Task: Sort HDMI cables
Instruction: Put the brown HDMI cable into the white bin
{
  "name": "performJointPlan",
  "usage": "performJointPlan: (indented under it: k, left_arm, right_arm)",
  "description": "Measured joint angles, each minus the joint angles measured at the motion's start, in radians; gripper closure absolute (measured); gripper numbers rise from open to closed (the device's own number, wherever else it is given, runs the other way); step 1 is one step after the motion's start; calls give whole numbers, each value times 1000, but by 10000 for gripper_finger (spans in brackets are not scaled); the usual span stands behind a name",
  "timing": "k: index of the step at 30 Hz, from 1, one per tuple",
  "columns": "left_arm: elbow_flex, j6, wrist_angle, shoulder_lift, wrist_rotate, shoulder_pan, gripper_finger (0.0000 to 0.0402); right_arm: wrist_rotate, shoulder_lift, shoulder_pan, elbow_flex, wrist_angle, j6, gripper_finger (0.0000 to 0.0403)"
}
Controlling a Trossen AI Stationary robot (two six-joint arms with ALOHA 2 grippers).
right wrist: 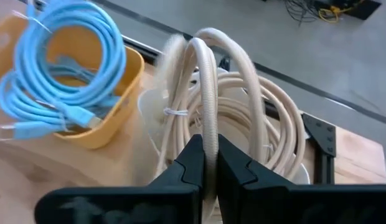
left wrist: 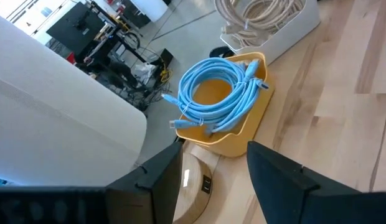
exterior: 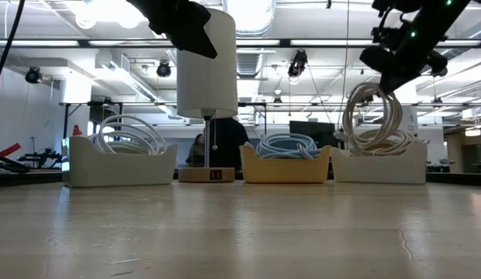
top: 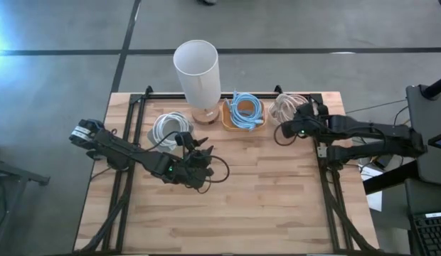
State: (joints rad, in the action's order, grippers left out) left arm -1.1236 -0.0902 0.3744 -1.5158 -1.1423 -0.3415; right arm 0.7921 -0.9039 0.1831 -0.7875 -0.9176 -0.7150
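Note:
My right gripper (right wrist: 209,167) is shut on a beige cable coil (exterior: 371,116) above the right white bin (exterior: 380,165), which holds more beige cable (right wrist: 268,146). Light blue coils (top: 245,110) lie in the yellow middle bin (left wrist: 243,134). White coils (top: 168,126) rest in the left white bin (exterior: 120,164). My left gripper (left wrist: 213,180) is open and touches nothing. It hovers above the table near the white-cable bin and faces the yellow bin. My right gripper pinches the top of the beige coil's loop (right wrist: 205,127) between its two fingers, coming from above and slanting in from the table's right. The fingers lie across the strands. The coil hangs upright below them, its lower end (exterior: 372,147) down in the right white bin.
A tall white lamp (top: 197,71) on a wooden base (exterior: 207,174) stands at the far edge between the left white bin and the yellow bin. The three bins line the far edge. Bare wooden tabletop (top: 263,199) stretches toward the near edge.

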Motion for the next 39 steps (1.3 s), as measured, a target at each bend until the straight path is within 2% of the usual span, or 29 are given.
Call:
performJointPlan:
  k: [9, 18, 26, 34, 39]
  left_arm:
    - [0, 0, 0, 0, 0, 9, 209]
    - [0, 5, 0, 0, 1, 19, 209]
    - [0, 9, 0, 0, 1, 22, 209]
    - [0, 9, 0, 0, 1, 23, 209]
    - [0, 9, 0, 0, 1, 23, 209]
  right_arm:
    - [-12, 0, 80, 13, 81, 102, 390]
    - [-7, -31, 102, 102, 109, 86, 389]
    - [-15, -47, 102, 104, 107, 131, 344]
    - [35, -39, 124, 101, 102, 143, 303]
    - [45, -32, 149, 71, -13, 142, 291]
